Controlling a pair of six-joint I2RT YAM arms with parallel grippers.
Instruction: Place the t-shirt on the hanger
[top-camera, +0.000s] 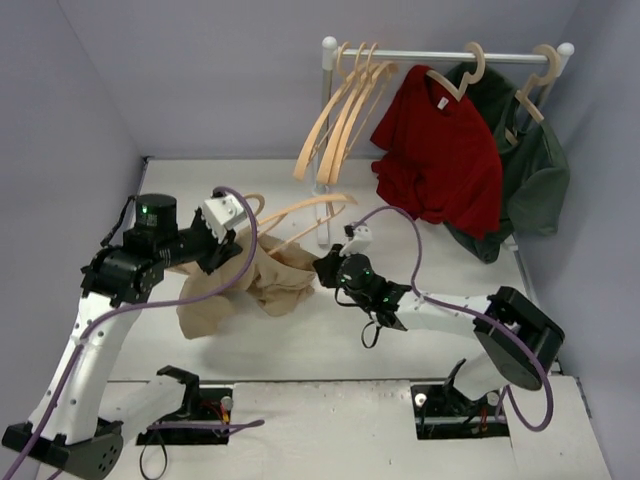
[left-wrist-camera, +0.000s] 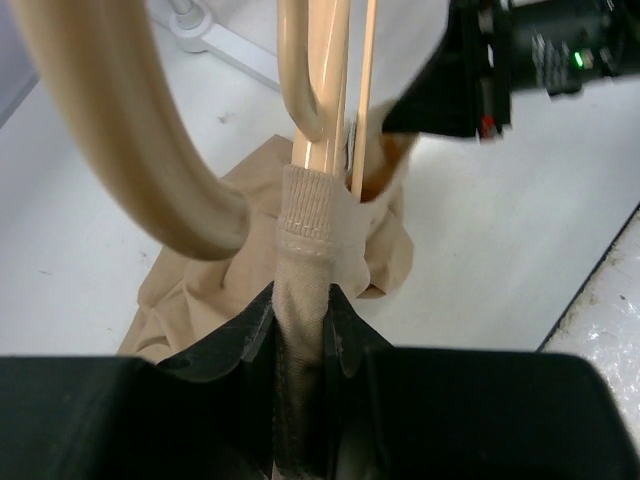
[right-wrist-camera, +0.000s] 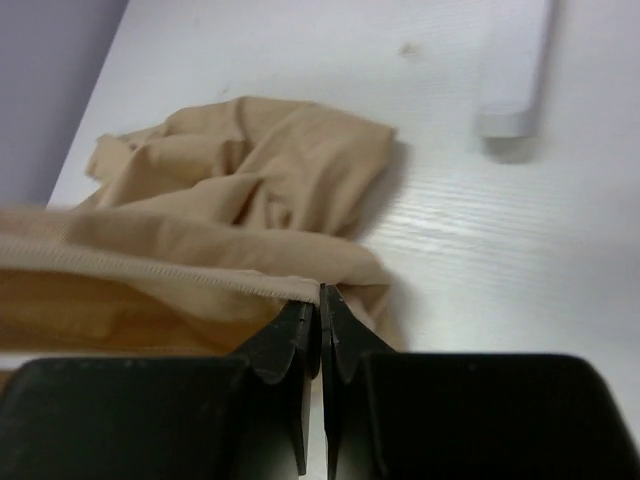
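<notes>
My left hand (left-wrist-camera: 303, 305) and right hand (right-wrist-camera: 322, 312) each pinch the t-shirt (top-camera: 280, 285) (left at the collar). A three-o'clock tug could strip it off the hanger (top-camera: 300, 210).

Matt cloth t-shirt (right-wrist-camera: 250, 170) — smooth wooden hanger (left-wrist-camera: 105, 130)

Hanger (left-wrist-camera: 110, 140) hook blurred and cut off above the jaws, t-shirt (left-wrist-camera: 305, 215) collar vanishing between them (pinch point unseen)
</notes>
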